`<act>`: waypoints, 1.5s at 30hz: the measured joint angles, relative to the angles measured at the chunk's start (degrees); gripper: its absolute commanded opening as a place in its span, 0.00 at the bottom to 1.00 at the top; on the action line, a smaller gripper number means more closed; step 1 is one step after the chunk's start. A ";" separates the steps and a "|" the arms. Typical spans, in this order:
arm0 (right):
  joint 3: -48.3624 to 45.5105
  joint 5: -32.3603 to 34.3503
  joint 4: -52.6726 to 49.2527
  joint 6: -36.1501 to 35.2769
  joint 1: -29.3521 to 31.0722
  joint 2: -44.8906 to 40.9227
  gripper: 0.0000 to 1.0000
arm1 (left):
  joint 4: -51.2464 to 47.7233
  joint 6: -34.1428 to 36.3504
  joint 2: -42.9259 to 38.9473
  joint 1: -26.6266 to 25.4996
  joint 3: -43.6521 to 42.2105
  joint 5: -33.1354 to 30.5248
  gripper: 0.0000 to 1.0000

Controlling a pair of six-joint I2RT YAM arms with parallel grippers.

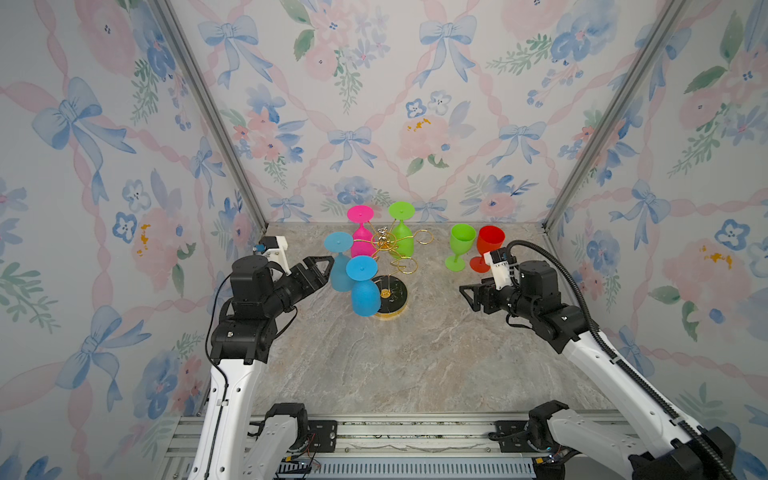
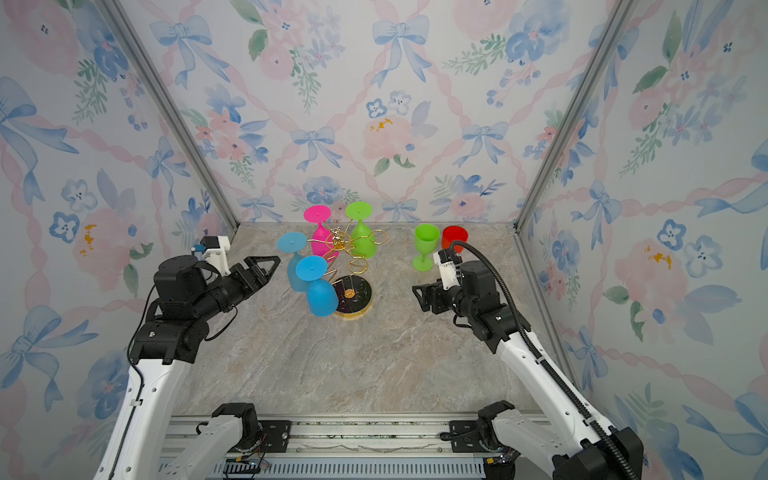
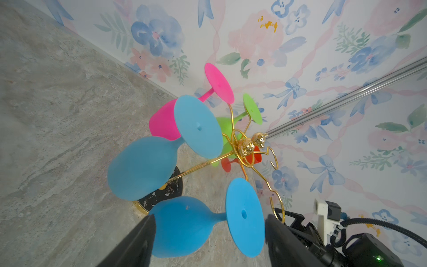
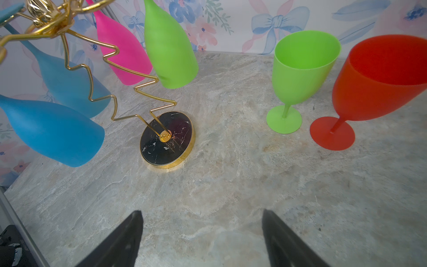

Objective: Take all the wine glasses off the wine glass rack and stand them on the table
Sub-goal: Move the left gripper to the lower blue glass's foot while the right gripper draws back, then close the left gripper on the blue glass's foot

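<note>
The wine glass rack point(image 1: 384, 242) is set on the marbled table point(image 1: 415, 353), towards the back and left of the middle in both top views. Its round black gold-rimmed base point(image 4: 167, 138) is seen flat on the surface. Four glasses are hung upside down from its ring-ended arms. A pink wine glass point(image 1: 360, 247) and a green wine glass point(image 1: 404, 243) are carried on the far side. A paler blue wine glass point(image 1: 340, 279) is hung on the left, and a darker blue wine glass point(image 1: 365, 297) at the front, where its bowl overlaps the base in a top view.

The left gripper point(image 1: 326, 270) is held just beside the bowl of the paler blue wine glass. In the left wrist view its fingers point(image 3: 138, 242) are spread wide, and the bowl and stem of the darker blue wine glass are framed in the gap between them. No clamping is seen; whether anything is touched cannot be told.

An upright green goblet point(image 1: 461, 243) and a red goblet point(image 1: 489, 245) are stood side by side on the table to the right of the rack, well apart from it. The right gripper point(image 1: 467, 297) is held well above the table in front of these two and pointed towards the rack. Its jaws are parted wide over the table surface, with nothing gripped.
</note>
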 measured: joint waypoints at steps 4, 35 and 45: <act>-0.31 -0.50 0.46 0.04 0.00 -1.07 0.84 | 1.11 -1.27 0.20 1.95 -1.75 7.63 0.69; -2.54 -2.34 4.17 1.90 0.31 -2.16 0.84 | 11.76 -9.38 2.62 -4.26 -6.69 12.74 0.45; -2.69 -2.34 4.26 1.90 0.31 -2.16 0.84 | 14.25 -11.93 3.58 -4.55 -7.37 12.66 0.41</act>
